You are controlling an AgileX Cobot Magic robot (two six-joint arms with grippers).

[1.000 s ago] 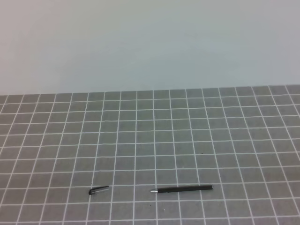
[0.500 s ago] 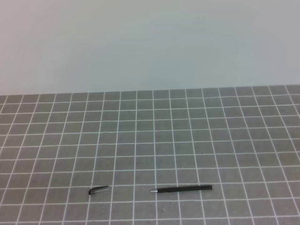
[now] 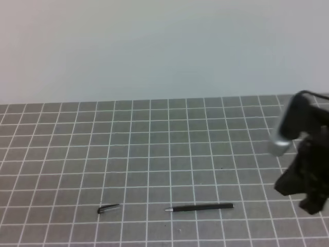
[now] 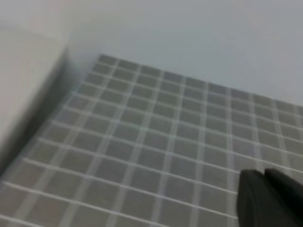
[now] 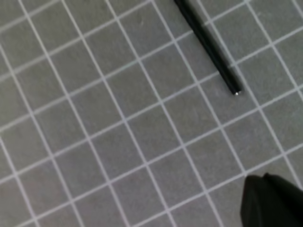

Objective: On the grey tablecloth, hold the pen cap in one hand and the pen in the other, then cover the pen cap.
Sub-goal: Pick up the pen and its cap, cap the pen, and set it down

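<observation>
The pen (image 3: 199,207) and the pen cap (image 3: 108,208) lay apart, in line, near the front edge of the grey tablecloth (image 3: 154,149). The right gripper (image 3: 308,198), fingers together and empty, hung right of the pen; the left gripper (image 4: 272,198), likewise closed, held nothing.

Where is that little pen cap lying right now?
In the high view the pen cap lies on the grey tablecloth near the front edge, left of the pen, with a gap between them.
</observation>
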